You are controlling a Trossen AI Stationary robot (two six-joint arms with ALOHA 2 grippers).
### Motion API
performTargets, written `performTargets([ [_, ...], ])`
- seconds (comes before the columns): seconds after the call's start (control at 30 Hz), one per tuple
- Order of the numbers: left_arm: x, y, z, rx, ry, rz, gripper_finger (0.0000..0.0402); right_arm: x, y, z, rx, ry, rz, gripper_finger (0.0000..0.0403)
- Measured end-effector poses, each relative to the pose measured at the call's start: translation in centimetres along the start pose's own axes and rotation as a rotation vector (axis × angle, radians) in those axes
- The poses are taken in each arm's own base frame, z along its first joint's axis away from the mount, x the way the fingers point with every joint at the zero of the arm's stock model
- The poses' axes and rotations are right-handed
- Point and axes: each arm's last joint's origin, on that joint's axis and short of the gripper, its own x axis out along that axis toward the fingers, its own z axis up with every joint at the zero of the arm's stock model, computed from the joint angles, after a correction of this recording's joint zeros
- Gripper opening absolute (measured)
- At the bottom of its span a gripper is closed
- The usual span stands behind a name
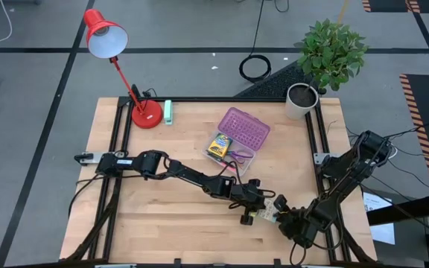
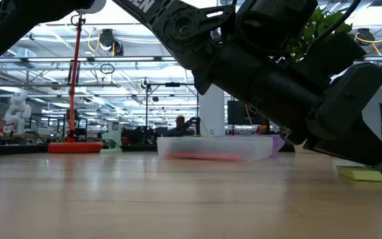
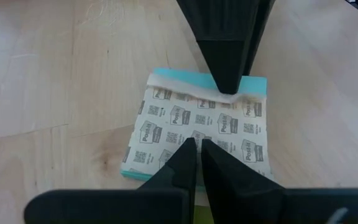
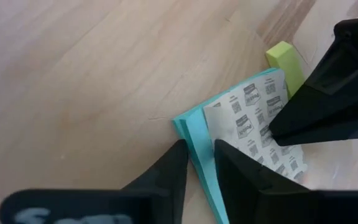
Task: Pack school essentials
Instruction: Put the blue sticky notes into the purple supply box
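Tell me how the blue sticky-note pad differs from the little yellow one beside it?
The blue pad is wider, with a printed wrapper; the yellow pad is narrower and plain. The right end effector closes around the blue pad's edge, and the left one is shut over the pad; neither grips the yellow pad. Both lie on the table.

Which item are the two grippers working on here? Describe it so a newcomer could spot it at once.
Start at the wooden table and go to its front right, where the left gripper and right gripper meet. Between them lies a teal sticky-note pad in a white printed wrapper. The smaller pad beside it is plain yellow-green.
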Motion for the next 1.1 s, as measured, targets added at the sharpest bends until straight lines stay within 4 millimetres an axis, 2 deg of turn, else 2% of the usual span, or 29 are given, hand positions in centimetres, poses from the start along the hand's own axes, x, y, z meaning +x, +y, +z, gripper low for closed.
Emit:
performTargets([
  [0.4, 0.0, 0.0, 0.1, 0.001, -0.015, 0.001, 0.0031, -0.7, -0.4, 0.0, 0.01, -0.024, 0.017, 0.0021],
  [0.67, -0.3, 0.0, 0.4, 0.0, -0.011, 0.0, 0.0031, -0.8, -0.4, 0.0, 0.013, -0.023, 0.05, 0.0004],
  [0.87, -3.1, -0.6, 2.6, 0.048, 0.048, -0.01, 0.0045, -0.8, -0.4, 0.0, 0.016, -0.022, 0.049, 0.0001],
  [1.0, -6.0, -1.9, 5.3, 0.073, 0.044, -0.001, 0.0091, -1.3, -0.8, 0.1, 0.033, -0.04, 0.05, 0.0001],
  [1.1, -6.7, -3.2, 6.1, 0.1, 0.021, 0.024, 0.0136, -1.9, -1.3, 0.3, 0.067, -0.069, 0.051, 0.0001],
])
